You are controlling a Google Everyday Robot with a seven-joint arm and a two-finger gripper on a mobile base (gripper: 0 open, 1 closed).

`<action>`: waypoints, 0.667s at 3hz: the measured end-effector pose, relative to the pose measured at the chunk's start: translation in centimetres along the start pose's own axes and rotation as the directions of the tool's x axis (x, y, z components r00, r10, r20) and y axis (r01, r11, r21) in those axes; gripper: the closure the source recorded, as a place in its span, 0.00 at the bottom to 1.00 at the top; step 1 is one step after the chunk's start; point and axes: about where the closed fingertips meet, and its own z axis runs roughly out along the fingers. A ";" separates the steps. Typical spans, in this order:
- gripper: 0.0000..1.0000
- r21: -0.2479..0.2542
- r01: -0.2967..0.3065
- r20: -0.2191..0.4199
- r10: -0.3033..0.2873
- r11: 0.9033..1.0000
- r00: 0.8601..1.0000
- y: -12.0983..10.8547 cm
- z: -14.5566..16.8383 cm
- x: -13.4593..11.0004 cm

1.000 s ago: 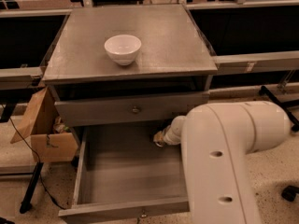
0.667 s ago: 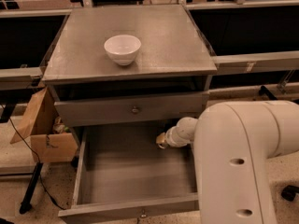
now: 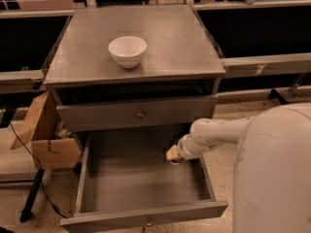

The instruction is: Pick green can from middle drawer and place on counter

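- Speckled floor point(image 3: 226, 171) under a grey cabinet mid-scene, with long grey rails point(image 3: 265, 62) running off to either side and dark bays beyond them.
- The gripper point(image 3: 172, 154) is inside the middle drawer point(image 3: 136, 178), on its right side about halfway back. It sits well above the drawer floor with its tip pointing left.
- Gripper state: I can't tell from this view. The tip shows only as a pale yellowish block.
- A small dark shape point(image 3: 174, 141) sits just on the far side of the tip, in the shadow under the drawer above.
- I can't say whether that shape is the green can, and I can't make the can out for certain anywhere.
- A white arm point(image 3: 218, 132) reaches in from the right, over the drawer's right wall. It joins the big white robot body point(image 3: 277, 178) filling the near-right corner.
- The middle drawer is pulled well out toward me. Its plain grey floor is bare on the left and near parts, with low side walls and the front panel at the near edge.
- The upper drawer front point(image 3: 97, 116) is closed and has a round knob point(image 3: 141, 114) at its centre.
- The counter point(image 3: 165, 47) is the flat, dull-grey, slightly glossy top of the cabinet.
- A white bowl point(image 3: 127, 51) stands upright on the counter, left of centre and toward the near half.
- A cardboard box point(image 3: 46, 137) with open flaps sits on the left, just beside the cabinet and touching the drawer's left side.
- A black cable point(image 3: 22, 142) trails down by the box, and a dark stand leg point(image 3: 31, 198) is on the floor near it.
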 end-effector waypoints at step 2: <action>1.00 0.107 0.261 -0.180 -0.240 0.959 0.954 2.9 -11.1 6.7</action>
